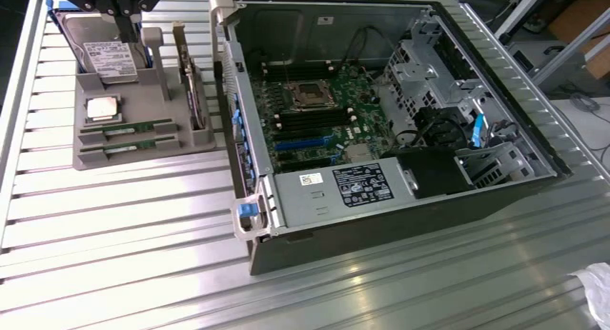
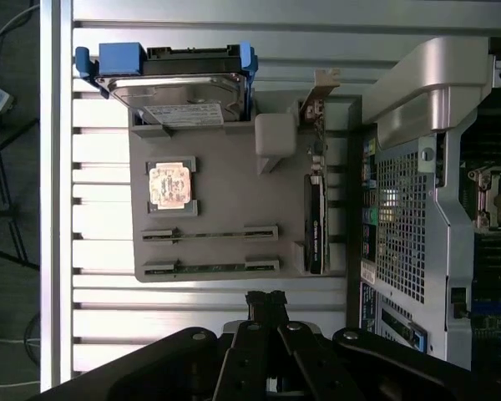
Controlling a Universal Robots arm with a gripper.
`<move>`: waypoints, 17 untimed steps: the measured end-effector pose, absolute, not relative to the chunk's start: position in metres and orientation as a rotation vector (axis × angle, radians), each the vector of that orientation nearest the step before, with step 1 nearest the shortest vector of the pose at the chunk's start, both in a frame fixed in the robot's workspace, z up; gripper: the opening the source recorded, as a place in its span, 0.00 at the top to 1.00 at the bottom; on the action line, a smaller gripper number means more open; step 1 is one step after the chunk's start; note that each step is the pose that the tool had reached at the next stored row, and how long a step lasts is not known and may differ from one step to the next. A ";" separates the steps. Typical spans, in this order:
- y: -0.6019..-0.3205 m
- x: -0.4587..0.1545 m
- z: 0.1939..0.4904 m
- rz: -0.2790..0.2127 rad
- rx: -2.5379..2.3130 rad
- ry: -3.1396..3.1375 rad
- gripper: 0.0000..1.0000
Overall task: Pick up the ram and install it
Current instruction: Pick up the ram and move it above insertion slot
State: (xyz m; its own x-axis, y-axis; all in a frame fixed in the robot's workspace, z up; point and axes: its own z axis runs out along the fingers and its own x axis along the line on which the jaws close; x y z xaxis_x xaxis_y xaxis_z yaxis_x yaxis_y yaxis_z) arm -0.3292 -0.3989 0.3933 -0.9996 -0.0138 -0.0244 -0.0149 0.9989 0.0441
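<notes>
Both ram sticks [image 2: 209, 235] lie in their tray [image 2: 225, 188]; our claw [image 2: 265, 299] hangs closed, empty; picking, we judge, needs it opened lengthwise.

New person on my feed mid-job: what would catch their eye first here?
The open computer case with its motherboard dominates the exterior view's right. On that view's left sits a grey holder carrying a hard drive, a silver processor and two green ram sticks. The shut hand hangs raised by the holder, holding nothing.
</notes>
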 end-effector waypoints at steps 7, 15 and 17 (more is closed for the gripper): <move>-0.399 -0.329 0.393 0.069 -0.037 3.117 0.89; -0.399 -0.329 0.393 0.068 -0.064 3.117 0.89; -0.399 -0.329 0.393 0.067 -0.075 3.117 0.89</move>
